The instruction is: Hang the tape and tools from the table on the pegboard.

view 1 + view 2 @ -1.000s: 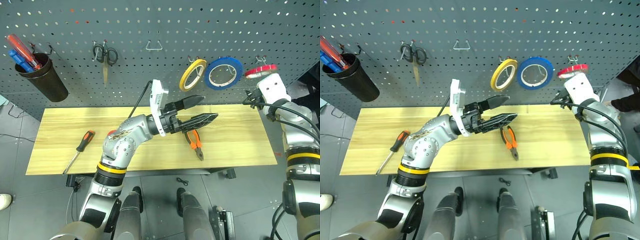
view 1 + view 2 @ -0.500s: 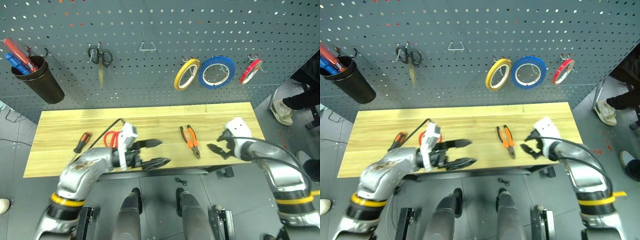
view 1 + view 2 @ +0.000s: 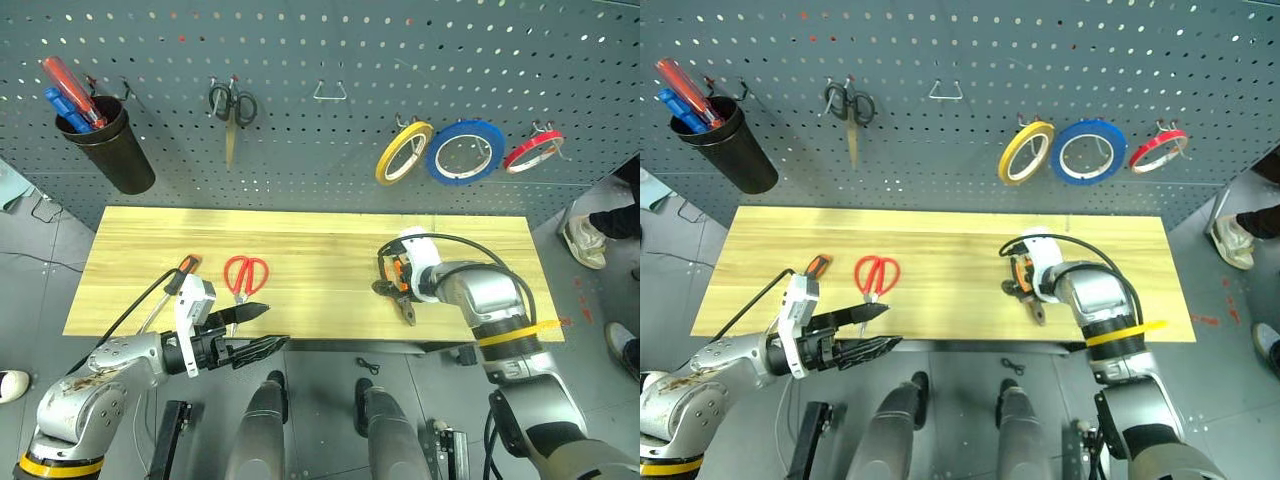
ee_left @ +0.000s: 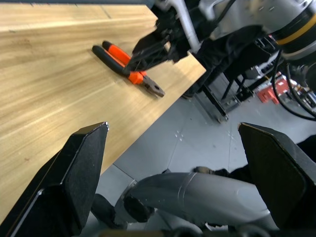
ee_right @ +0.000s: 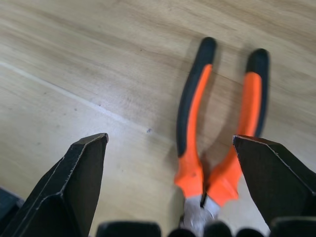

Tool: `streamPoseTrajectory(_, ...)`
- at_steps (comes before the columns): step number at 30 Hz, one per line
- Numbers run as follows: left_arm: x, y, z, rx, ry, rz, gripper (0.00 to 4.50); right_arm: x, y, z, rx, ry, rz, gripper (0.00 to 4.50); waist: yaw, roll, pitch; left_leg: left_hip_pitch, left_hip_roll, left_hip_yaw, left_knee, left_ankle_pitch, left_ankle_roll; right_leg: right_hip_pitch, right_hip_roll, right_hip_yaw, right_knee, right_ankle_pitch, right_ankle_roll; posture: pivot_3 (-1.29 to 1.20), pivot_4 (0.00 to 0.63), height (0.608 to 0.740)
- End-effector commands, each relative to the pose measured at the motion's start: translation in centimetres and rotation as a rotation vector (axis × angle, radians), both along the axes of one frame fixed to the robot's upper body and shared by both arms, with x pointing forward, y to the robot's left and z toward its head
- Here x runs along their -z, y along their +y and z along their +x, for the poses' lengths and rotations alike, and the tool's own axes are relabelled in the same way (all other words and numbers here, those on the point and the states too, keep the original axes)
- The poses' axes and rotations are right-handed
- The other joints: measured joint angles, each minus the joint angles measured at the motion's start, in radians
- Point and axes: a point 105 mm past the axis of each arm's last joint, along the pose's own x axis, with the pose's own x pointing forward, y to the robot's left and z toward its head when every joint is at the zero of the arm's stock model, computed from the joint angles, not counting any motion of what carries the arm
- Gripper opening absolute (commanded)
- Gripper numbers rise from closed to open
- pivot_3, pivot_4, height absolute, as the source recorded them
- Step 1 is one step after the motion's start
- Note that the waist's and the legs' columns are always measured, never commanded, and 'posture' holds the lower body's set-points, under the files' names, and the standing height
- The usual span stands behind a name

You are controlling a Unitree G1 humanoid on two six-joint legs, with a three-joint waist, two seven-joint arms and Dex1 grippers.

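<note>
Orange-and-black pliers [image 5: 217,133] flat on bench [image 3: 320,250], right of centre, between spread fingers of right gripper [image 5: 182,197]. Risk: off-centre closure, one handle pinched, tool pivoting away. Left gripper [image 4: 182,173] fingers apart, empty, beyond bench's lower edge.

three tape rolls [image 3: 465,153], two scissors [image 3: 244,274], one pliers [image 3: 402,293]
</note>
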Motion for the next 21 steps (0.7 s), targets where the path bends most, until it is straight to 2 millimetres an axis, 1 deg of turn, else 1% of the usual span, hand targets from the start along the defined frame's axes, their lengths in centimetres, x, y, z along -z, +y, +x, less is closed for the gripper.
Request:
streamPoseTrajectory(1,-0.8,-0.4,-0.7,0.009,-0.022,-0.013,4.5,-0.5,-1.1,1.1,0.044,-0.054,-0.038,4.48,0.004,0.0,0.0,0.0,0.0,0.0,0.0,0.0,0.0,0.0,0.0,0.0,0.0,-0.001,-0.001,0.19,0.381,0.74)
streamPoseTrajectory(4,-0.9,-0.3,-0.6,-0.001,-0.024,-0.012,4.5,-0.7,-1.7,1.7,0.071,-0.077,-0.058,4.48,0.009,0.0,0.0,0.0,0.0,0.0,0.0,0.0,0.0,0.0,0.0,0.0,0.0,-0.001,-0.001,0.2,0.386,0.74)
streamPoseTrajectory(8,-1.0,-0.3,-0.6,0.0,-0.023,-0.011,4.5,-0.5,-1.7,1.6,0.079,-0.06,-0.051,4.48,0.01,0.0,0.0,0.0,0.0,0.0,0.0,0.0,0.0,0.0,0.0,0.0,0.0,-0.002,-0.002,0.2,0.386,0.74)
streamPoseTrajectory(15,-0.9,-0.5,-0.4,0.015,-0.019,-0.004,4.5,0.9,-1.1,0.7,0.103,0.029,0.009,4.48,0.01,0.0,0.0,0.0,0.001,0.0,-0.001,0.0,0.0,-0.001,0.0,0.0,0.0,-0.002,-0.003,0.19,0.393,0.74)
streamPoseTrajectory(21,-1.1,-0.7,-0.5,0.036,-0.02,-0.003,4.5,2.2,-2.0,0.7,0.11,0.055,-0.025,4.48,0.011,0.001,0.001,0.0,0.001,0.0,-0.002,0.0,0.0,-0.001,0.0,0.0,-0.001,-0.003,-0.004,0.19,0.397,0.74)
